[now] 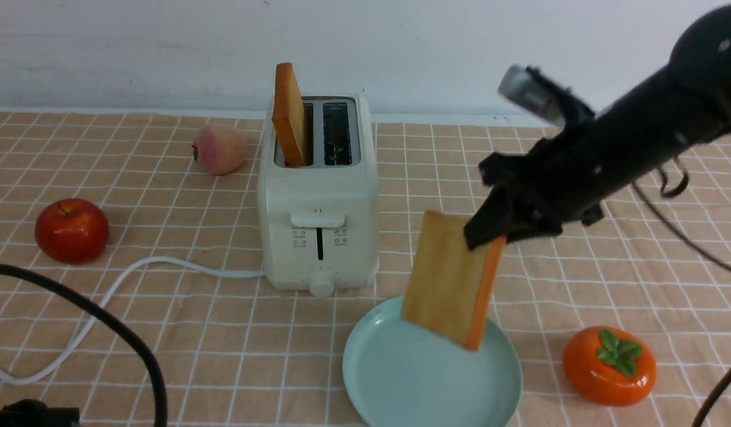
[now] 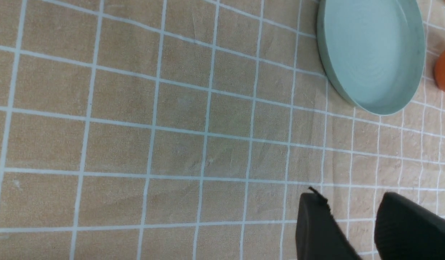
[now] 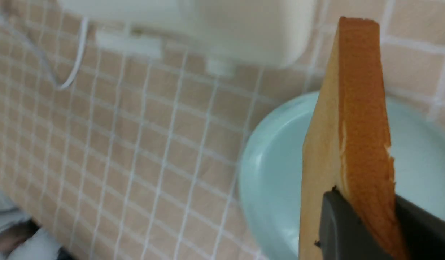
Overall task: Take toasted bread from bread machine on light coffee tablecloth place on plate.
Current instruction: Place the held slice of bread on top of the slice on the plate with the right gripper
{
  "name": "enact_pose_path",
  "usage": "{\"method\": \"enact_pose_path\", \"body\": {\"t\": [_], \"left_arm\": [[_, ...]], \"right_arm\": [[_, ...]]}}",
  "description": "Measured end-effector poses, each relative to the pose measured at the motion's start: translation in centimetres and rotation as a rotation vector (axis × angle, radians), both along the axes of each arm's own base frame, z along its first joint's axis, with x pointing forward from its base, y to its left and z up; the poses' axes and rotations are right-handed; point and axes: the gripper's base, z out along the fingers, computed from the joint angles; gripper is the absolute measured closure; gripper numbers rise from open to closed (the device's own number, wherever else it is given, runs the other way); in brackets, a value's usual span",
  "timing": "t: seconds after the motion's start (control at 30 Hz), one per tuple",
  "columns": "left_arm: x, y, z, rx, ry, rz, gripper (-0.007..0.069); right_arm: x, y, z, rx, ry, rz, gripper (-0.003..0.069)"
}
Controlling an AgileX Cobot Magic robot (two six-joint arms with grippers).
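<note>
Cloth: tan tablecloth (image 1: 193, 332) with white grid lines (slightly wrinkled).
Middle: toaster (image 1: 318, 196), its white cord (image 1: 193, 267) trailing left.
Front: pale plate (image 1: 401, 385).
Left: red apple (image 1: 72, 230), peach (image 1: 220, 149) farther back.
Right: orange persimmon (image 1: 609, 366).

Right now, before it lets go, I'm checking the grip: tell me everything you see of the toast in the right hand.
The toast slice is square, with a golden-tan face and darker orange-brown crust edges; it looks dry and stiff. The right hand is shut on its top edge, one finger on each face. It hangs tilted, lowest corner over the pale mint plate. That corner does not touch the plate.
</note>
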Motion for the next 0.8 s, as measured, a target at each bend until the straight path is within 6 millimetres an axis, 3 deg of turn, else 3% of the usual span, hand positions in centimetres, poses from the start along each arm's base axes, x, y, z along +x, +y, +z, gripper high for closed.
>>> {"method": "enact_pose_path", "body": {"t": [0.1,0.23,0.47,0.63,0.67,0.7,0.8], "left_arm": [[0.0,0.0,0.0,0.0,-0.001,0.0,0.0387],[0.0,0.0,0.0,0.0,-0.001,0.001,0.0387],[0.0,0.0,0.0,0.0,-0.001,0.001,0.0387],[0.0,0.0,0.0,-0.001,-0.005,0.002,0.0387],[0.0,0.0,0.0,-0.001,-0.005,0.002,0.0387],[0.1,0.0,0.1,-0.002,-0.016,0.007,0.0387],[0.6,0.1,0.4,0.0,-0.078,0.019,0.0387]], "right_arm": [[-1.3,1.1,-2.0,0.056,-0.013,0.085,0.0554],[-1.9,1.0,-3.9,0.051,-0.033,0.09,0.0554],[-1.8,0.6,-4.7,-0.003,-0.064,0.084,0.0522],[-1.1,0.6,-2.6,-0.051,-0.112,0.148,0.0334],[-1.0,0.6,-2.5,-0.055,-0.114,0.149,0.0324],[-0.6,0.4,-1.6,-0.092,-0.124,0.154,0.0249],[0.1,-0.1,0.1,-0.185,-0.144,0.145,0.0137]]}}
